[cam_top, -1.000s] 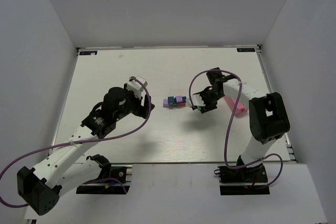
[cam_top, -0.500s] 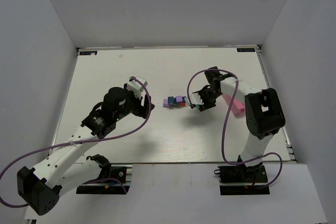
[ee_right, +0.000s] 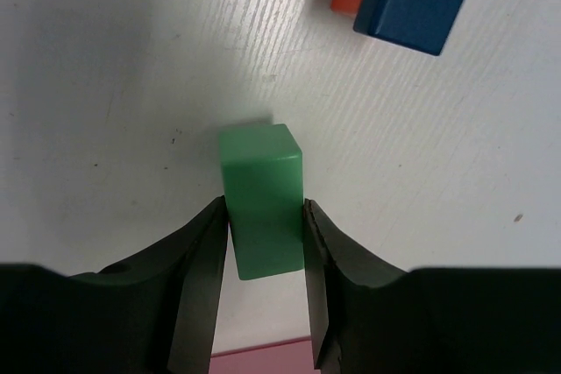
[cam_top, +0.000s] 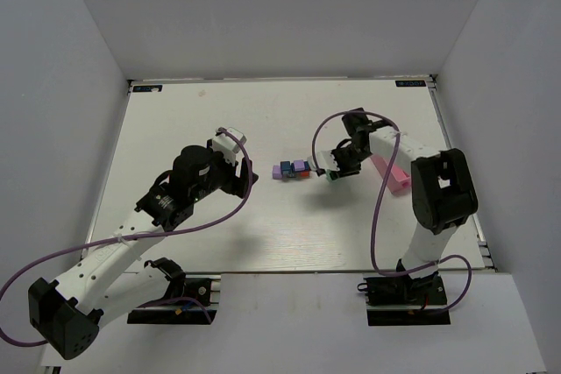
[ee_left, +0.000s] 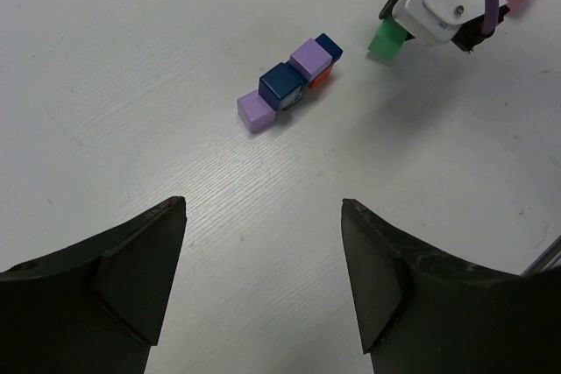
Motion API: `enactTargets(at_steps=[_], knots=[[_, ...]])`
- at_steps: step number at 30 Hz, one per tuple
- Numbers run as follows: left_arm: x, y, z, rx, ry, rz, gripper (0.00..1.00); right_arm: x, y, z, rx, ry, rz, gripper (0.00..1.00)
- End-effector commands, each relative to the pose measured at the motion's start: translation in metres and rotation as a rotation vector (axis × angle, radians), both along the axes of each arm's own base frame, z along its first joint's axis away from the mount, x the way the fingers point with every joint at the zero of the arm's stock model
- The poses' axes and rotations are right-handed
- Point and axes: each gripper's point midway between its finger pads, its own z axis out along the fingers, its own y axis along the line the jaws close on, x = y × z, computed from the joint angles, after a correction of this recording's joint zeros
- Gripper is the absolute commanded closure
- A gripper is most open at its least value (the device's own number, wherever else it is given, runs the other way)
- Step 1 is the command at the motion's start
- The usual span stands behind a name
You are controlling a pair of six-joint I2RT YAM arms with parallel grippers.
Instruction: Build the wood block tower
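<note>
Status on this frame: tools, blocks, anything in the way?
Right tool shut on green block, beside the block cluster, not touching. Left tool open, empty. Nothing between block and cluster.

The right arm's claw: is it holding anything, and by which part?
Yes: the right gripper pinches a green block by its two opposite sides, near one end. The left gripper holds nothing.

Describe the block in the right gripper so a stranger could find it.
On the white table, look right of the cluster of blocks at its centre. There the right gripper pinches a green block, the only green one, apart from the purple, blue and red cluster.
</note>
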Motion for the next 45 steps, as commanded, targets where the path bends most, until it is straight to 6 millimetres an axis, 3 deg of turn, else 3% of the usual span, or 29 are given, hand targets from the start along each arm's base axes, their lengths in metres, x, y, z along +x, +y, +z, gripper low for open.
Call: enactTargets(at_steps=[1, 5, 7, 8, 15, 29, 45], knots=[[-0.001, 0.004, 0.011, -0.015, -0.032, 0.004, 0.18, 0.001, 0.015, 0.045, 0.096, -0.011, -0.078, 0.88], [-0.002, 0.004, 0.013, -0.021, -0.04, 0.004, 0.18, 0.003, 0.036, 0.075, 0.169, 0.036, -0.173, 0.9], [-0.002, 0.006, 0.016, -0.023, -0.049, 0.013, 0.18, -0.006, 0.043, 0.077, 0.177, 0.092, -0.196, 0.9], [-0.002, 0.006, 0.016, -0.023, -0.049, 0.013, 0.18, -0.002, 0.049, 0.086, 0.193, 0.081, -0.198, 0.9], [-0.002, 0.008, 0.019, -0.026, -0.059, 0.022, 0.18, -0.004, 0.079, 0.1, 0.2, 0.099, -0.225, 0.9], [0.0, 0.037, 0.04, -0.061, -0.139, 0.173, 0.18, -0.005, 0.116, 0.079, 0.111, 0.122, -0.289, 0.86], [-0.002, 0.035, 0.04, -0.065, -0.136, 0.155, 0.18, -0.001, 0.142, 0.079, 0.075, 0.073, -0.347, 0.81]])
